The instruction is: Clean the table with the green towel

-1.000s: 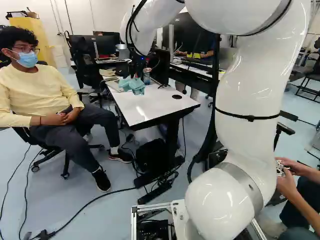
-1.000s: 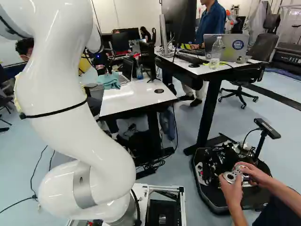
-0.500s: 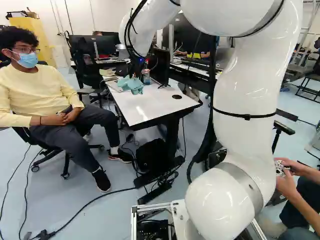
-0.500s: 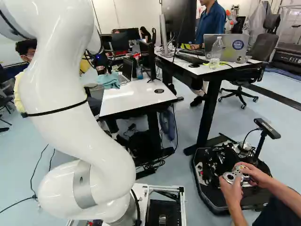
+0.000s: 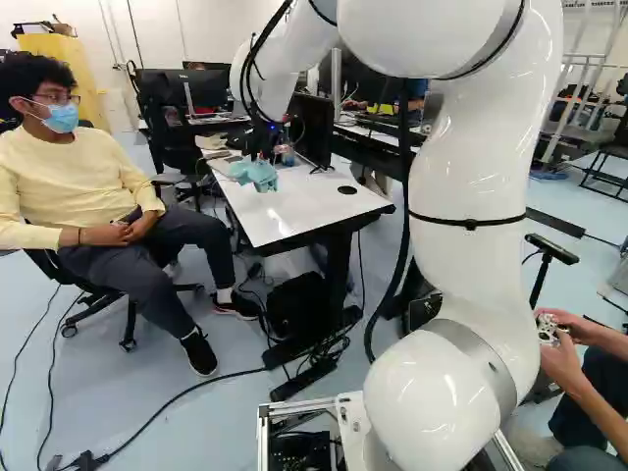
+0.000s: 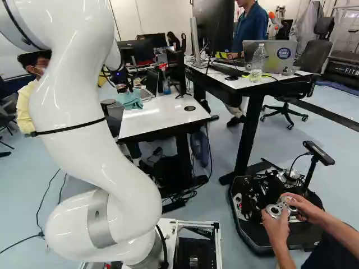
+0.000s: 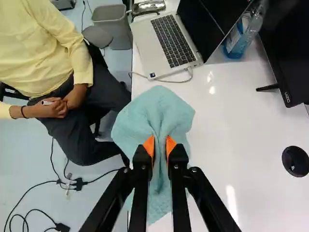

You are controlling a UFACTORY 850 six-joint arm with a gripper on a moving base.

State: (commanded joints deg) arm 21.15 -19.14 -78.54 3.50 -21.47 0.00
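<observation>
My gripper (image 5: 266,147) is at the far part of the white table (image 5: 294,211), over its edge on the seated person's side. Below the fingers hangs the green towel (image 5: 255,174), also visible in the right base view (image 6: 130,100). In the wrist view both orange pads of the gripper (image 7: 160,147) pinch a fold of the towel (image 7: 154,113). The cloth spreads ahead of and beneath the fingers, partly past the table's edge. Whether its underside touches the tabletop cannot be told.
An open laptop (image 7: 169,43), its cable, a blue-labelled bottle (image 7: 244,31) and a monitor (image 7: 289,53) stand on the table around the towel. A person (image 5: 88,186) sits close beside the table. A second desk (image 6: 252,81) with a laptop stands farther right in the right base view.
The arm has swung slightly to the left in the left base view. The gripped towel has shifted with it, a little lower in that view. The base has not moved.
</observation>
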